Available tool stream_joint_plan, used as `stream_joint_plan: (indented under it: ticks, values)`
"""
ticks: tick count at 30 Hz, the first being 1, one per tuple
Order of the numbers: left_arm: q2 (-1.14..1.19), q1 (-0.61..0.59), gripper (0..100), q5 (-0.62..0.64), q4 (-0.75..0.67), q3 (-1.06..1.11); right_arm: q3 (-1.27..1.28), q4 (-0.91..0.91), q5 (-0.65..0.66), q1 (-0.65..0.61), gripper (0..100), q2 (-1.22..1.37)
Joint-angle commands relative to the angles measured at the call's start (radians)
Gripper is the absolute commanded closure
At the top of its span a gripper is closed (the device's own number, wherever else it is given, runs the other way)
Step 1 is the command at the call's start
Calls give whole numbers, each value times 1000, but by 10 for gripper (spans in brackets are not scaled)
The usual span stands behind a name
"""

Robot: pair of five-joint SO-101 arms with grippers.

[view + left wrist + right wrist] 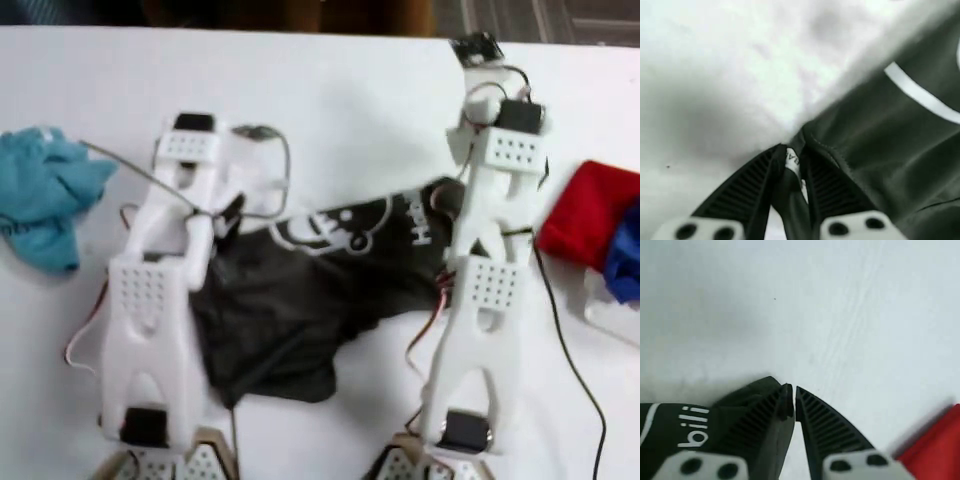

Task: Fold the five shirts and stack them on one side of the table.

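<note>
Gripping the black shirt (900,150) at its far edge, the left pincer (792,162) is clamped on a fold of cloth with a small sewn label caught between its ribbed black pads. The right pincer (791,400) stands with its jaws drawn almost together, and it seems to nip the same shirt's far-right edge, beside the white lettering. The step in hand looks like the first fold of this shirt, with both far corners taken up. Next, the two arms should probably carry that edge together toward the near side, level and at one pace, so the cloth lays over itself without twisting.

The black shirt lies mid-desk between the arms, rumpled and uneven at its near hem. It is a soft, thin knit with a white printed figure, limp enough to sag and bunch. A crumpled blue shirt (45,195) sits far left. At the right edge a red shirt (585,220) lies as a plump folded pad, with a dark blue cloth (625,250) on its right side, most likely the stack. The desk (350,100) is smooth, white and matte.
</note>
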Motion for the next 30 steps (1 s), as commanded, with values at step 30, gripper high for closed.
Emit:
stream_joint_plan:
  ticks: [30]
  values:
    - [-6, -69, 974, 163, -23, -10, -37, -205, -11, 134, 979, 79]
